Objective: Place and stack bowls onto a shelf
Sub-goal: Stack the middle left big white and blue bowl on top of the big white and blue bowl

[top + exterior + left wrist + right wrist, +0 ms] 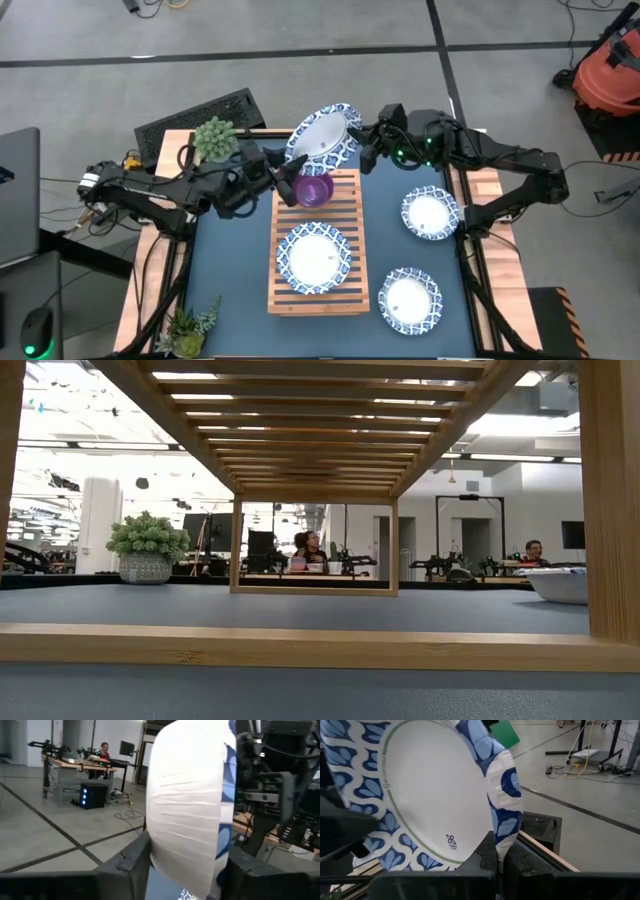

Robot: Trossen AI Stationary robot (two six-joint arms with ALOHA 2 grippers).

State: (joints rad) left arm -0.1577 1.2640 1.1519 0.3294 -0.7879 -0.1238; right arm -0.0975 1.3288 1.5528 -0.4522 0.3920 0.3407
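Note:
A white dish with a blue patterned rim (322,135) hangs tilted on edge above the far end of the light-wood slatted shelf (345,205), between both grippers. My right gripper (364,148) is shut on its right rim. My left gripper (284,172) is open at the dish's left rim; in the left wrist view the dish's white underside (190,805) fills the gap between its fingers. A purple bowl (315,190) sits on the shelf's far end, and another dish (314,258) rests on its middle. The other bowls are in view. My right gripper pinches the dish's blue rim (502,837) between its two shut fingers, coming from the table's right. The rim is creased where the fingers grip it. The dish is lifted clear and stands steeply tilted. My left gripper has a finger (131,865) on each side of the dish's left rim; I cannot tell whether they touch it.
Two more dishes (431,213) (410,298) lie on the dark blue tabletop right of the shelf. Potted plants stand at the table's far left (214,138) and near left (190,325). In the low view the shelf frame (300,645) spans the foreground, with people seated far behind.

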